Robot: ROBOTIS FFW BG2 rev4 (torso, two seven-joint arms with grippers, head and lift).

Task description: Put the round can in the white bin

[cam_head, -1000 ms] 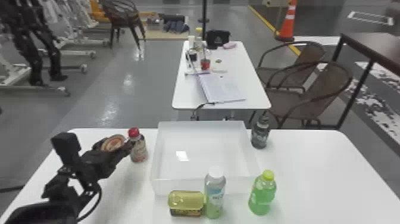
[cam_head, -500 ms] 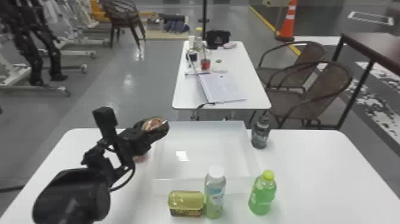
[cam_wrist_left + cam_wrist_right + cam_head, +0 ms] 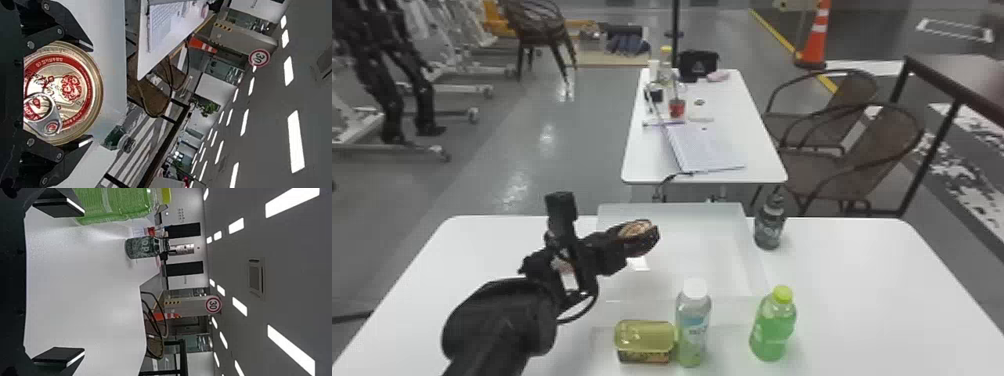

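Tub [image 3: 645, 341] and clear bottle [image 3: 693, 325] (side by side) front the white bin [image 3: 702, 260]

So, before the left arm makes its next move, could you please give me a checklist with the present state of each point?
1. Round can gripped between the left claw's fingers: ok.
2. Can lined up with the left part of the white bin in the head view: ok.
3. Can's underside high enough above the bin floor and rim: cannot tell.
4. Right claw holding nothing: ok, fingers apart.
5. Green bottle and dark bottle upright: ok, both standing.
6. Can resting in the bin, ready for the left arm to leave: not ok, it is in the claw.
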